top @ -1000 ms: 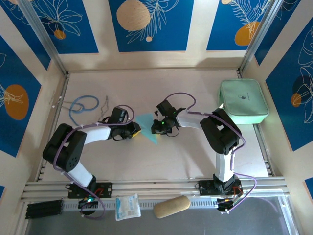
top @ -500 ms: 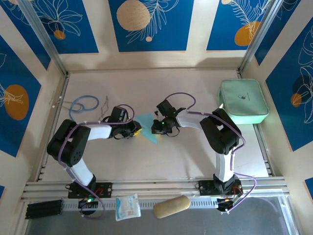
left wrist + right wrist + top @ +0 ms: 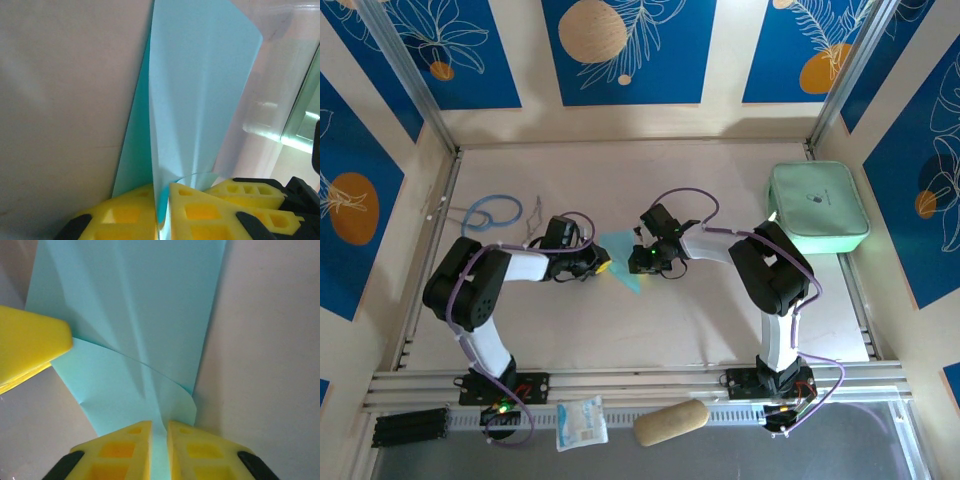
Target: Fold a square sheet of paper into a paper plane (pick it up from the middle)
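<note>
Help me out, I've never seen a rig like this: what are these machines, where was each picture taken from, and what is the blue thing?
These are two robot arms bolted to the near edge of a table, each ending in a two-finger gripper with yellow pads. The wide picture comes from a fixed camera above and behind them. The two close-ups come from cameras on the wrists, looking along each arm's own fingers. The blue thing is a partly folded light-blue paper between the arms. The left gripper pinches it from one side, the right gripper is partly open over it on the opposite side. Also on the table: a mint-green case at the far right and a blue cord loop at the far left. A white packet lies by the arm bases.
</note>
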